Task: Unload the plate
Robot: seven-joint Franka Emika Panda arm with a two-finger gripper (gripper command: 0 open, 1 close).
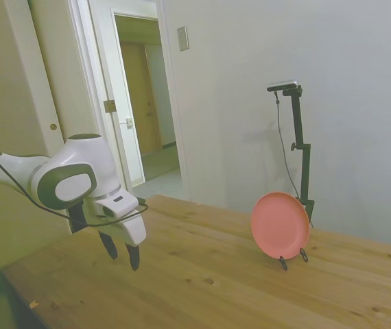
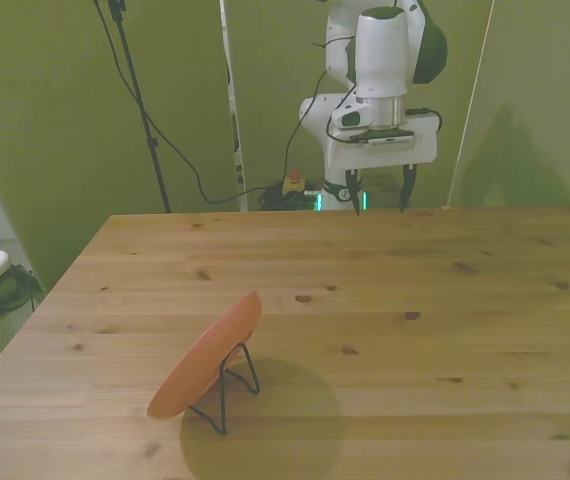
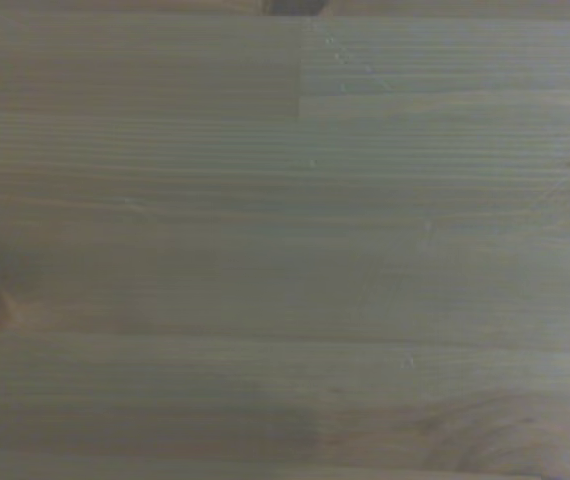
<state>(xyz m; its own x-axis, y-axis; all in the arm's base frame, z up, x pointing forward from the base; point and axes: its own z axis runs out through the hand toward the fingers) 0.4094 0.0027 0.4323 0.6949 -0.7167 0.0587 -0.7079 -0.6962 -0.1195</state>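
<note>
Pale walls and an open doorway (image 1: 144, 103) frame a knotty pine tabletop (image 1: 202, 281) where a salmon-pink plate (image 1: 280, 225) stands propped on edge in a thin black wire stand (image 1: 293, 259). Seen from the side, the plate shows its round face, tilted back slightly, with the stand's two small feet poking out just beneath its lower rim. From the front, the plate (image 2: 208, 354) appears nearly edge-on, leaning toward the front view's right, with the wire stand (image 2: 227, 385) bracing it on the side toward the front view's right and a round shadow spread over the wood beside it.

Well apart from the plate, the white arm's gripper (image 1: 123, 252) hangs above the tabletop, pointing down, its dark fingers spread apart with nothing between them. In the front view the gripper (image 2: 377, 192) sits beyond the plate, over the tabletop's far edge and toward the front view's right of the plate, fingers clearly separated and empty. A black cable (image 1: 17, 188) loops along the arm near the wrist.

Behind the far edge in the front view, dark cables (image 2: 175, 150) trail down past a greenish backdrop. The wrist camera shows only blurred wooden planks (image 3: 285, 240), with no sign of the plate.
</note>
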